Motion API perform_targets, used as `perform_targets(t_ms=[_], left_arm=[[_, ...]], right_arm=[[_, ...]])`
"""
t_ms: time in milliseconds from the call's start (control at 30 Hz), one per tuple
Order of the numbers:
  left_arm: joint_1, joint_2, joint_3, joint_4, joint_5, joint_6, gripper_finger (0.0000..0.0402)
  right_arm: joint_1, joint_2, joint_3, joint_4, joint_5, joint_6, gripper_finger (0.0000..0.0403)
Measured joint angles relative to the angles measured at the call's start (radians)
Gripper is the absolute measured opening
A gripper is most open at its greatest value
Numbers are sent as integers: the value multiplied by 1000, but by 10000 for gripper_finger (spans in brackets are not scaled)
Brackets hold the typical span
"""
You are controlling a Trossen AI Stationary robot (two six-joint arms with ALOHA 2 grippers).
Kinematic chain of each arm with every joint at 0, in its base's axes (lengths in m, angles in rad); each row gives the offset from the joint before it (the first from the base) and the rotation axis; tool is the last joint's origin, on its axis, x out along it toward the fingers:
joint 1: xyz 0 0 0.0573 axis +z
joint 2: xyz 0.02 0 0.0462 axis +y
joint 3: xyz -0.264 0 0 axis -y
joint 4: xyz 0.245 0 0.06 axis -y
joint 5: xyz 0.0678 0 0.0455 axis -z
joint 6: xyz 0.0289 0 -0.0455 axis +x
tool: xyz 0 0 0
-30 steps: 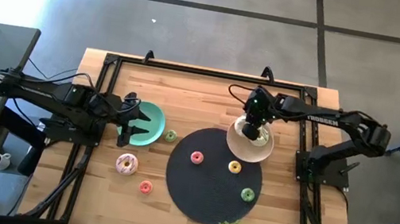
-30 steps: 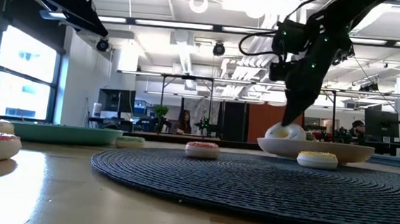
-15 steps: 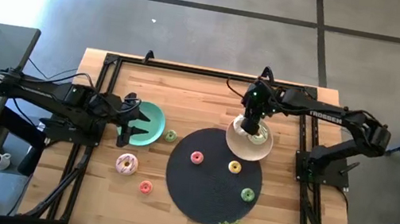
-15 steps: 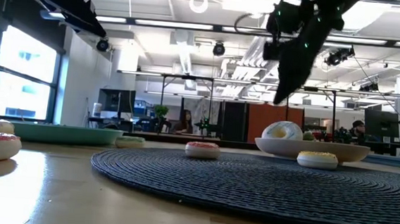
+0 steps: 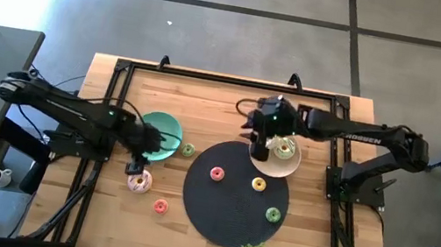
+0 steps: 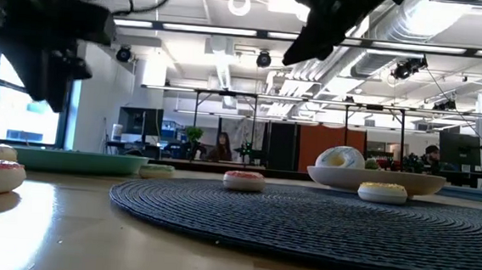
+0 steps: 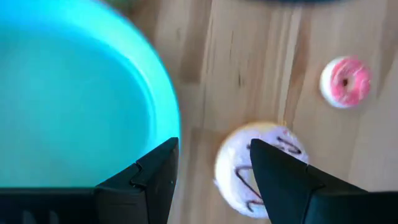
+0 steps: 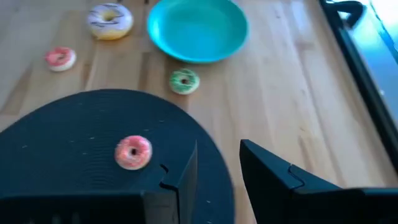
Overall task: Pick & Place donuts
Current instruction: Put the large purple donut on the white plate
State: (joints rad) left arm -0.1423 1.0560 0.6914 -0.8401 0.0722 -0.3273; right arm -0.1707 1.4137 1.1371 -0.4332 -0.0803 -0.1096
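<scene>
Since its release, right gripper (image 5: 259, 147) clear of donut (image 5: 284, 148).

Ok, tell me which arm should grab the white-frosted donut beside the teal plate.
Left. The left gripper hangs open just over the white-frosted donut, beside the teal plate. The right gripper is far off, by the beige plate.

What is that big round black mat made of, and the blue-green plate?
The big round dark mat looks woven, maybe from cord or plastic fibre: the low view shows ribbed rows across it. The teal round plate looks like smooth plastic, plain and evenly coloured with a soft sheen, though glazed ceramic is possible.
</scene>
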Motion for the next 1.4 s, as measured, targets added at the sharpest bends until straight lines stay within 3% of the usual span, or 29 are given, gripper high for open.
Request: perform_targets(t_ms=[233, 433, 667, 1067, 1400], left_arm=[[-107, 194, -1, -69, 0, -75, 198], [-193, 278, -1, -44, -35, -110, 198], [-253, 277, 0, -44, -71, -174, 197], [-252, 260, 52, -26, -11, -220, 198], [-251, 271, -28, 91, -34, -261, 198]], right_arm=[[77, 0, -24, 51, 27, -4, 119], [88, 0, -24, 60, 55, -4, 119], [86, 0, -24, 84, 55, -4, 119], [86, 0, -24, 109, 54, -4, 119], [88, 1, -24, 112, 54, -35, 119]])
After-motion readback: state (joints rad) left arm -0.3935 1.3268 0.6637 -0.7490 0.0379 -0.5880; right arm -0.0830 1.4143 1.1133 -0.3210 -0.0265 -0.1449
